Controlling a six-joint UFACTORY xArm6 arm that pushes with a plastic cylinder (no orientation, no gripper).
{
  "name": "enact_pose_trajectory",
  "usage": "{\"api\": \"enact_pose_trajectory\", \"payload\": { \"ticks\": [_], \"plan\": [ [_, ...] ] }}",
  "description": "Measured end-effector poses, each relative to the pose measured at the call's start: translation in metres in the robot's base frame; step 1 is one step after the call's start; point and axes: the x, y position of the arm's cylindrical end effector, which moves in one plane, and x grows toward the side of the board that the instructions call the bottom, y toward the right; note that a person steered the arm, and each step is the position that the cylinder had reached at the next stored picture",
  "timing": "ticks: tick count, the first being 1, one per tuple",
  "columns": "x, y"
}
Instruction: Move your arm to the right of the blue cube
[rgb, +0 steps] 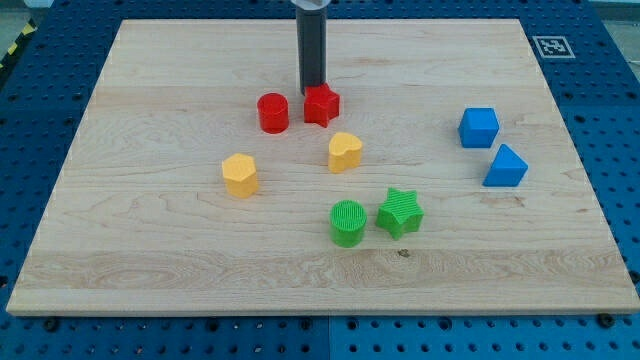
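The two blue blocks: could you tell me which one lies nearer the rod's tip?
The blue cube; it sits up-left of the blue triangular block, closer to my tip.

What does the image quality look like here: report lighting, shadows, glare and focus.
Camera view: even, soft light; each block, such as the blue cube, casts only a faint short shadow; no glare on the wooden board; blocks sharp; my tip is crisp just above the red star; the rod's top is cropped.

Cube (479, 127) at view's right, triangular block (505, 166) just below-right; my tip (312, 92) well to their left.
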Motion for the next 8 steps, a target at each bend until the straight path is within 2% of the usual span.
{"api": "enact_pose_trajectory", "payload": {
  "ticks": [1,2,3,4,5,6,7,8],
  "plan": [
    [0.011,0.013],
    [0.000,0.024],
    [-0.016,0.071],
    [-0.016,0.145],
    [-0.007,0.224],
    [0.034,0.276],
    [0.058,0.280],
    [0.059,0.280]
  ]
}}
